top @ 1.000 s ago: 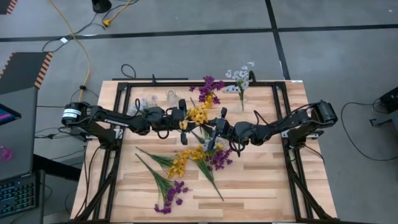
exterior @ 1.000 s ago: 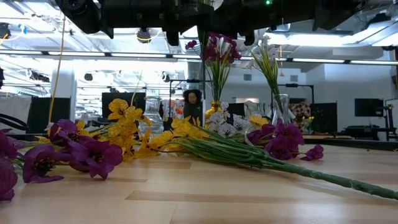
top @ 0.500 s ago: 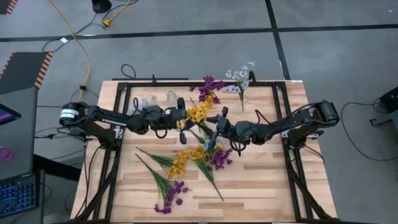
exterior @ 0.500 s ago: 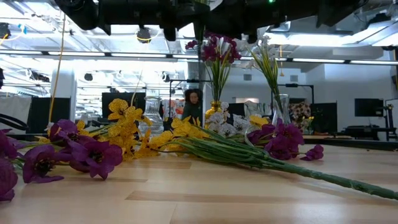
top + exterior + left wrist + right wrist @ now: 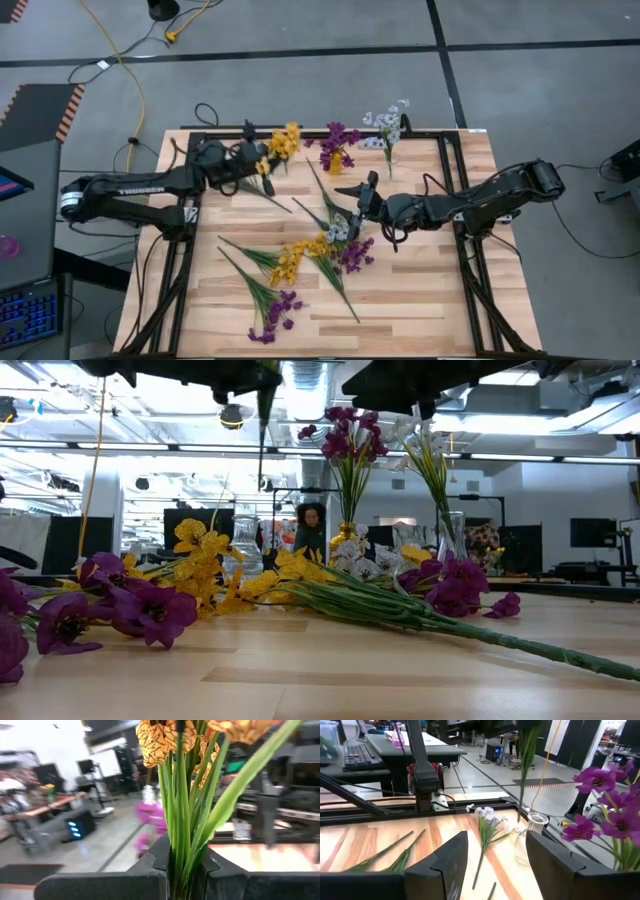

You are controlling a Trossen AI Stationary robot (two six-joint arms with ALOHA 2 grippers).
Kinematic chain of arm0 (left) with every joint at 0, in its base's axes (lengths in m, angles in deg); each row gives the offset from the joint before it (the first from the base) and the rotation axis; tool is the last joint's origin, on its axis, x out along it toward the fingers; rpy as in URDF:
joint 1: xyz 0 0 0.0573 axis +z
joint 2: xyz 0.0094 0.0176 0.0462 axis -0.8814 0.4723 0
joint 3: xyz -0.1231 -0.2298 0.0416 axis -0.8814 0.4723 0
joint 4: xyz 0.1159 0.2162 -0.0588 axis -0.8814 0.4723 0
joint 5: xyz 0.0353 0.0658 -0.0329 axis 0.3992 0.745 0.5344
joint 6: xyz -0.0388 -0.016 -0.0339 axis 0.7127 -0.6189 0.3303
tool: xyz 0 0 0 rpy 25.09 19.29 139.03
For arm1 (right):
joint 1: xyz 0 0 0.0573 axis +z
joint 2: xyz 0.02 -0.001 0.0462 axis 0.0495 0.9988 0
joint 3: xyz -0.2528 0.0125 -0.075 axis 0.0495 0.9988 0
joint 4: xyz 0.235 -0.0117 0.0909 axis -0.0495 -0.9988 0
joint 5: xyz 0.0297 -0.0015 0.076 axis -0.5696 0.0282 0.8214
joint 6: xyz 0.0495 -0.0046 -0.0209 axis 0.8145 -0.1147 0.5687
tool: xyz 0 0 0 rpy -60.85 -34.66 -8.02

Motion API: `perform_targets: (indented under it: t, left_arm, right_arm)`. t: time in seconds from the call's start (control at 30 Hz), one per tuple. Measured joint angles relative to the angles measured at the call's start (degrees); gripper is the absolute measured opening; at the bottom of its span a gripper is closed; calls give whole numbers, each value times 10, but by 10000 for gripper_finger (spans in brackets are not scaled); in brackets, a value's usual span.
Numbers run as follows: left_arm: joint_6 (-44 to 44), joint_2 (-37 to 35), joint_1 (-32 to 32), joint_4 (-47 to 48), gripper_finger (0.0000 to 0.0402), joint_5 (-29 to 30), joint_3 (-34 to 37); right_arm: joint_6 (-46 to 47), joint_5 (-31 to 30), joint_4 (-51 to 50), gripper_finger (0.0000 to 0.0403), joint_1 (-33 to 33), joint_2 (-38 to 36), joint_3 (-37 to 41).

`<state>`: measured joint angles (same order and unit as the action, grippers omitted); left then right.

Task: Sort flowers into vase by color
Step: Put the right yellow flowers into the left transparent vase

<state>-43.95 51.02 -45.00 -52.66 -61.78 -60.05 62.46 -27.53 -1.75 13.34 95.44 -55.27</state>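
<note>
My left gripper [image 5: 262,160] is over the table's far left, shut on a yellow flower [image 5: 283,142]; the left wrist view shows its green stems between the fingers [image 5: 182,870]. Its stem [image 5: 262,420] hangs down in the low view. My right gripper [image 5: 354,197] hovers open over the table's middle with nothing between its fingers [image 5: 495,865]. Purple flowers [image 5: 338,145] and pale flowers [image 5: 388,130] stand in vases at the far edge. Loose yellow [image 5: 295,260], purple [image 5: 355,255] and pale [image 5: 338,230] flowers lie flat on the table. My left gripper pinches the bundle of green stems [image 5: 181,851] between its two fingers, a little below the yellow blossoms. The fingers point level and lie across the stems. The flower stands roughly upright, blossoms above the fingers, its lower stem [image 5: 275,200] hanging clear of the table.
A clear glass vase [image 5: 532,827] stands near the far edge, with a pale sprig [image 5: 487,820] lying beside it. Another purple flower [image 5: 275,315] lies near the front left. Black frame rails [image 5: 470,270] run along the table's sides. Bare wood shows at the front right.
My right gripper has opened and drawn back slightly from the yellow flower. My left gripper has carried that flower up and toward the table's far left, turning it upright; the flower is now clear of the table and of my right gripper.
</note>
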Motion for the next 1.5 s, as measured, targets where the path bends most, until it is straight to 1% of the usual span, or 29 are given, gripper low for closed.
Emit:
perform_targets:
  t: [0.17, 0.27, 0.4, 0.5, 0.6, 0.9, 1.13, 1.27, 1.5]
  left_arm:
    - [-7, -22, 61, 16, 16, -5, 0]
    - [-1, -19, 103, 25, 16, -30, 1]
    - [10, -12, 154, -14, 16, -80, 23]
    - [22, -9, 185, -54, 16, -107, 44]
    - [36, -8, 210, -66, 16, -124, 60]
    - [40, -9, 228, -188, 16, -130, 126]
    - [46, 0, 227, -200, 16, -120, 158]
    - [67, 40, 228, -239, 16, -121, 167]
    - [95, 141, 228, -330, 16, -123, 166]
  right_arm:
    - [0, 1, -1, 226, 0, 1, 0]
    - [0, 1, -4, 226, 0, 1, 0]
    - [0, 2, -4, 226, 0, 1, 0]
    - [-1, 2, -4, 226, 0, 1, 0]
    - [-1, 2, -4, 226, 0, 1, 0]
    - [-1, 2, -4, 226, 0, 1, 0]
    - [-1, 2, -4, 226, 0, 1, 0]
    - [-1, 2, -4, 226, 0, 1, 0]
    - [20, 2, -4, 226, 0, 1, 0]
